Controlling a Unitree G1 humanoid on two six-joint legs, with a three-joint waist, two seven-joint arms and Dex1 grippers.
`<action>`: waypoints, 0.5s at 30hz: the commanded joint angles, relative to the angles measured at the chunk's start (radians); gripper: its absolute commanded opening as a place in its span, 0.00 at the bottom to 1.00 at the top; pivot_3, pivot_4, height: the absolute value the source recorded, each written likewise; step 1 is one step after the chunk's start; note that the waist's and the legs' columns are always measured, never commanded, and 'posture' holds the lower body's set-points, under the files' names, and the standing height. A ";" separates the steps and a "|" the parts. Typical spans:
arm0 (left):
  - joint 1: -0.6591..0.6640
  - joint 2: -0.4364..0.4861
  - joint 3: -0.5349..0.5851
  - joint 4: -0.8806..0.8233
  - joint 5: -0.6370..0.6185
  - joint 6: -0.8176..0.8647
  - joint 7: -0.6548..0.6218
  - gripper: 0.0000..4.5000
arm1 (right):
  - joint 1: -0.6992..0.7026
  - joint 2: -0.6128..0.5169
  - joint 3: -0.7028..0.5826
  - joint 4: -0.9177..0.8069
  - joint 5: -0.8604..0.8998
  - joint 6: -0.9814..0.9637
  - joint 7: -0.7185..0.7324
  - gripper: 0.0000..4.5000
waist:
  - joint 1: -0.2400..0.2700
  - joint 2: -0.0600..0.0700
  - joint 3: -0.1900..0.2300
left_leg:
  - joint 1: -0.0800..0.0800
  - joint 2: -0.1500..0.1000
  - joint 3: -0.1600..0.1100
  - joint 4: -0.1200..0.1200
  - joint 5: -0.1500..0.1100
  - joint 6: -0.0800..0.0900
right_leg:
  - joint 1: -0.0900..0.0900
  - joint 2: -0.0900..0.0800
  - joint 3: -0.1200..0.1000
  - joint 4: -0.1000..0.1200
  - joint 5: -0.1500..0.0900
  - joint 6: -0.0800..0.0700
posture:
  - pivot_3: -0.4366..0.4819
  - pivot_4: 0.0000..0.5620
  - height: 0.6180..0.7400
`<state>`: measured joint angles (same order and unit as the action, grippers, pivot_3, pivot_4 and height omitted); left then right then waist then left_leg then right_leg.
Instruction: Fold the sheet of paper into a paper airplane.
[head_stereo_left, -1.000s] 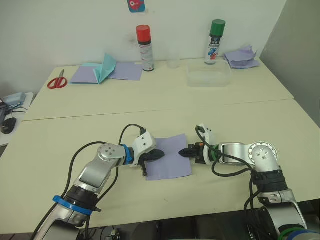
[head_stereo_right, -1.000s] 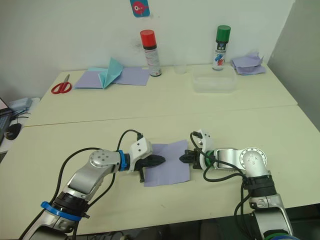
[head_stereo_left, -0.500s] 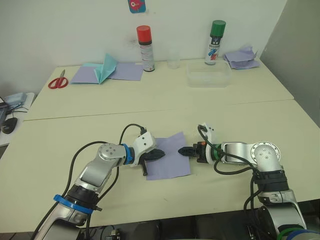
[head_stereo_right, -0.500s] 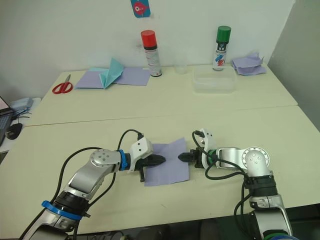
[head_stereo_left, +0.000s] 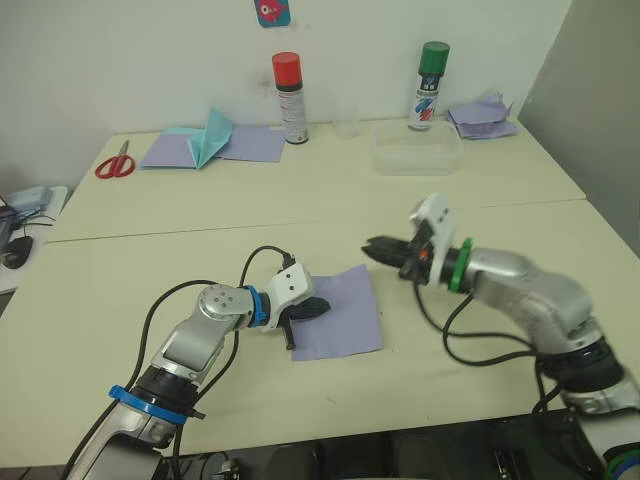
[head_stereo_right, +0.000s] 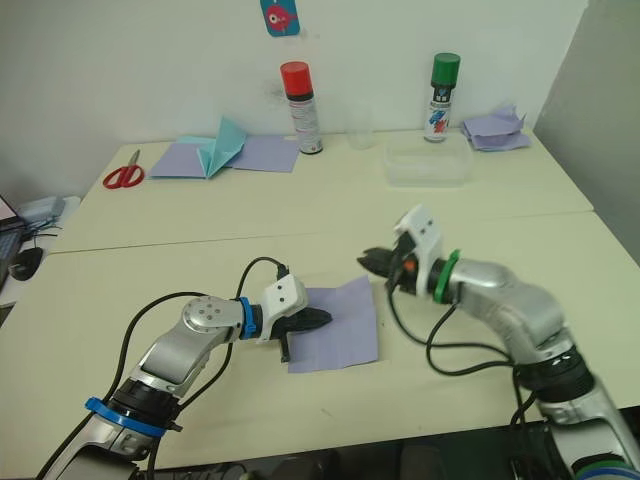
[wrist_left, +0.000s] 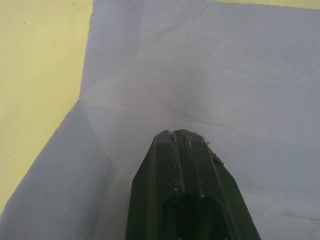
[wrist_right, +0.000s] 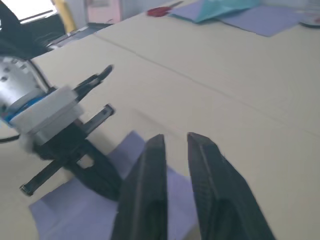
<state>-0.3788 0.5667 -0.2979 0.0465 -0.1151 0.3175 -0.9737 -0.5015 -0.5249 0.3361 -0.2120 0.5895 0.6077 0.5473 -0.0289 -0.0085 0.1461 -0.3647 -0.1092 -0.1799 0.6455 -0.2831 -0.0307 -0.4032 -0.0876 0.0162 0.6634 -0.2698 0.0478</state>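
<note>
The sheet of paper (head_stereo_left: 345, 315) lies creased on the table in front of me, pale lavender. My left gripper (head_stereo_left: 318, 308) is shut, its fingertips (wrist_left: 182, 137) pressed down on the sheet's left part. My right gripper (head_stereo_left: 372, 247) hangs above the table, off the paper and just beyond its far right corner. Its two fingers (wrist_right: 152, 150) stand a narrow gap apart with nothing between them. In the right wrist view the sheet (wrist_right: 85, 215) shows below, with the left gripper (wrist_right: 97, 172) on it.
Along the back edge stand a red-capped spray can (head_stereo_left: 289, 97), a small clear cup (head_stereo_left: 346, 118), a green-capped can (head_stereo_left: 430, 84) and a clear container (head_stereo_left: 417, 148). Back left lie scissors (head_stereo_left: 115, 162) and a teal paper shape (head_stereo_left: 212, 137). A heap of lavender sheets (head_stereo_left: 482, 114) sits back right.
My right gripper has left the sheet's right edge, rising and moving away from me. The sheet's right side stands up a little. The left gripper has stayed on the paper.
</note>
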 joint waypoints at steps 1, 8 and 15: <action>0.014 0.022 -0.021 0.055 0.046 0.009 -0.003 0.00 | -0.003 0.046 0.087 0.062 -0.151 -0.067 0.026 0.01 | 0.001 0.000 0.000 | 0.000 0.000 0.000 0.000 0.000 0.000 | 0.000 0.000 0.000 0.000 0.000 0.000 | 0.48 0.27 1.00; 0.009 0.028 -0.029 0.067 0.049 -0.005 -0.022 0.00 | 0.025 0.105 0.097 0.154 -0.260 0.020 0.022 0.01 | 0.001 0.000 0.000 | 0.000 0.000 -0.001 0.000 0.000 0.000 | -0.001 0.000 0.000 0.000 0.000 0.000 | 0.48 0.27 1.00; 0.007 0.029 -0.034 0.069 0.051 -0.008 -0.025 0.00 | 0.109 -0.022 0.065 0.142 -0.325 0.017 0.113 0.01 | 0.003 -0.001 -0.001 | 0.000 -0.001 -0.001 0.000 0.000 0.000 | 0.000 0.000 0.000 0.000 0.000 0.000 | 0.48 0.27 1.00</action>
<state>-0.3969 0.5720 -0.3117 0.0726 -0.1119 0.2925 -0.9953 -0.4264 -0.5046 0.4181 -0.0845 0.2956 0.6038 0.6393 -0.0255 -0.0093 0.1451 -0.3645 -0.1098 -0.1808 0.6453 -0.2831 -0.0309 -0.4029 -0.0876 0.0162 0.6629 -0.2697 0.0477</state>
